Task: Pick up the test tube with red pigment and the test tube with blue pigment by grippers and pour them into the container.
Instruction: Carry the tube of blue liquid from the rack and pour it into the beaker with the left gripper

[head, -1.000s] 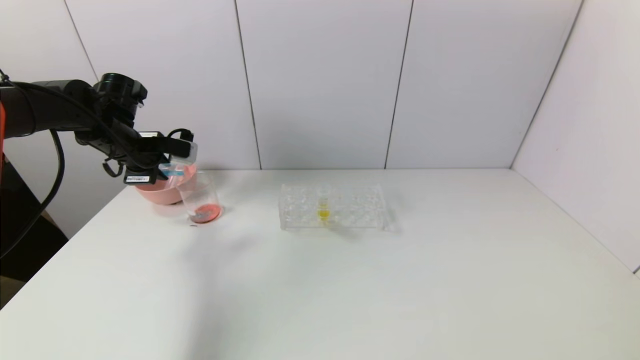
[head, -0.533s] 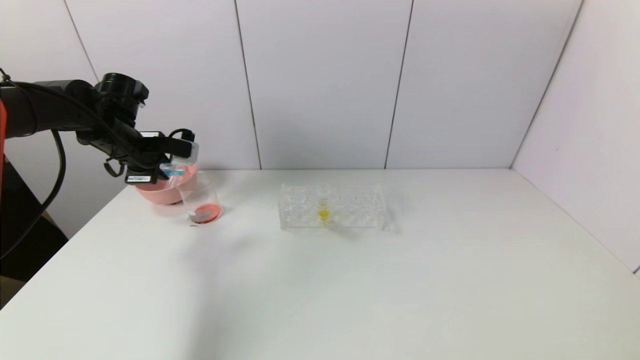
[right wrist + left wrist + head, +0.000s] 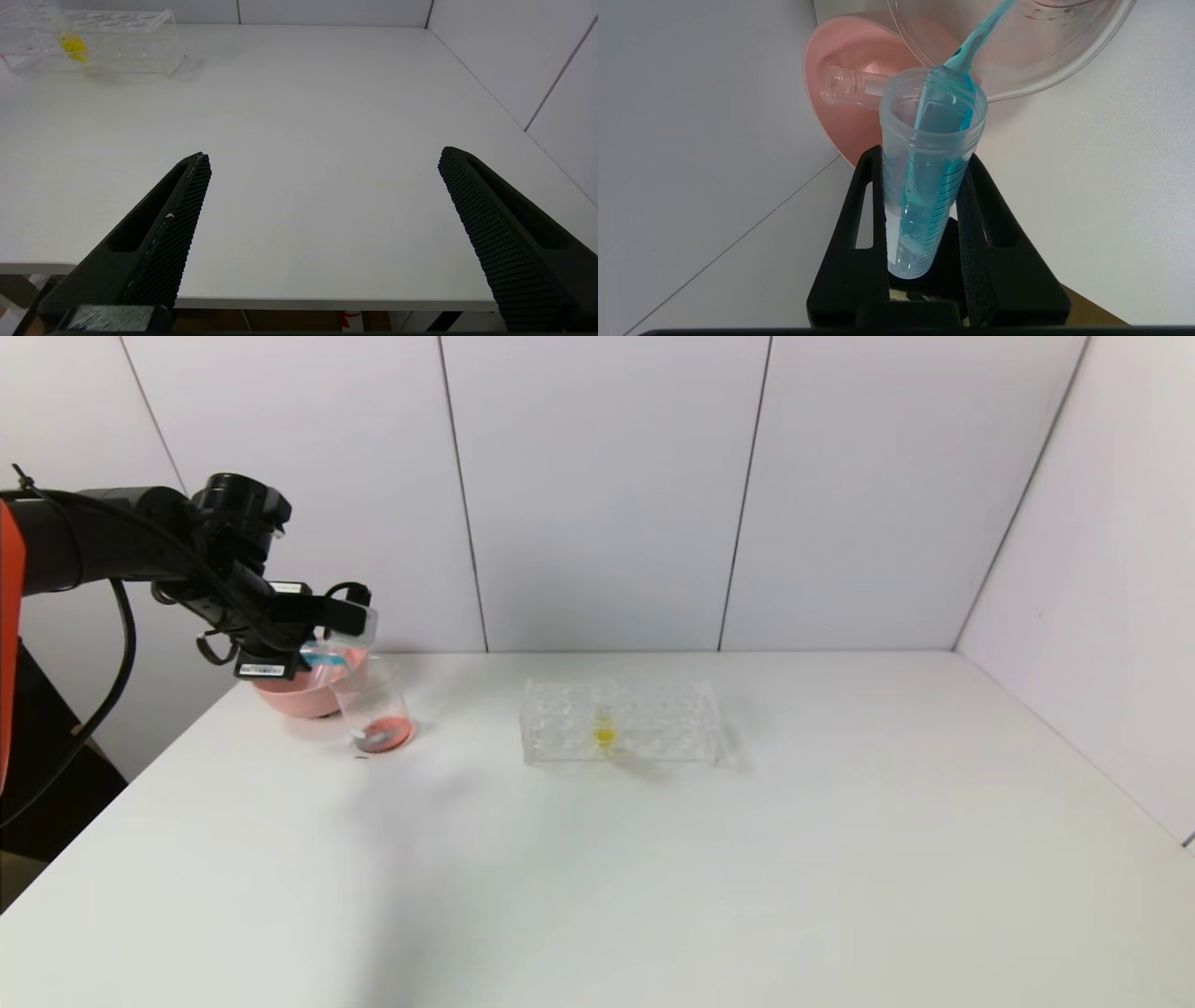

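Note:
My left gripper [image 3: 322, 649] [image 3: 924, 154] is shut on the test tube with blue pigment [image 3: 924, 186] [image 3: 324, 657]. The tube is tipped mouth-down over the rim of the container [image 3: 373, 705] [image 3: 1031, 70], a clear glass beaker. A thin blue stream [image 3: 980, 32] runs from the tube's mouth into it. Orange-red liquid with a dark patch [image 3: 381, 735] lies at the beaker's bottom. I see no red-tinted tube; a clear tube [image 3: 850, 86] lies in the pink bowl [image 3: 840, 126]. My right gripper [image 3: 324, 158] hangs open over the table's front edge with nothing between its fingers.
The pink bowl [image 3: 303, 693] stands just behind and left of the beaker, near the table's left edge. A clear tube rack [image 3: 621, 721] [image 3: 117, 42] at mid-table holds a tube of yellow liquid [image 3: 604, 728] [image 3: 73, 46]. White wall panels close the back and right.
My left arm has barely moved while holding the tipped tube. The liquid at the beaker's bottom has gained a darker patch.

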Robot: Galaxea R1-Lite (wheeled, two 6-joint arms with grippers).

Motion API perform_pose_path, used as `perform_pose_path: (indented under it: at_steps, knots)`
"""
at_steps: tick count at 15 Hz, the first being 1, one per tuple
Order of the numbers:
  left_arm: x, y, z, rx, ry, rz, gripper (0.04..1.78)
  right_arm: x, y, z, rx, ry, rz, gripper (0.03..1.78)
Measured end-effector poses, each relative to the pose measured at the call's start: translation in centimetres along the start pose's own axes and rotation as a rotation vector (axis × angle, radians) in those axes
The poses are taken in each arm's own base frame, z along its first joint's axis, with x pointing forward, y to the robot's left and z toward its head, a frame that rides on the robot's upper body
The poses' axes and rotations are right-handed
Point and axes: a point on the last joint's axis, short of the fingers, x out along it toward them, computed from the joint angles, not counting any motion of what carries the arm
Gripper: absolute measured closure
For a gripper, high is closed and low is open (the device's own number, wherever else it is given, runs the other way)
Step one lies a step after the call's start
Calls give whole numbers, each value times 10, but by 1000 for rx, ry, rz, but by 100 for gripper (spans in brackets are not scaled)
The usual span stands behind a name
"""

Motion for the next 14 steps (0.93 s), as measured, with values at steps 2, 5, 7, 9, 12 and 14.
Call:
perform_pose_path:
  at_steps: [2, 5, 7, 9, 12, 14]
  knots:
    - [0, 0, 2, 7, 17, -1, 137, 0, 0, 0, 0, 0, 0, 4]
    - [0, 0, 5, 23, 55, 2, 137, 0, 0, 0, 0, 0, 0, 4]
    - [0, 0, 7, 40, 81, 6, 137, 0, 0, 0, 0, 0, 0, 4]
    - [0, 0, 9, 51, 107, 8, 137, 0, 0, 0, 0, 0, 0, 4]
    - [0, 1, 12, 85, 128, 14, 137, 0, 0, 0, 0, 0, 0, 4]
    - [0, 0, 14, 91, 139, 14, 137, 0, 0, 0, 0, 0, 0, 4]
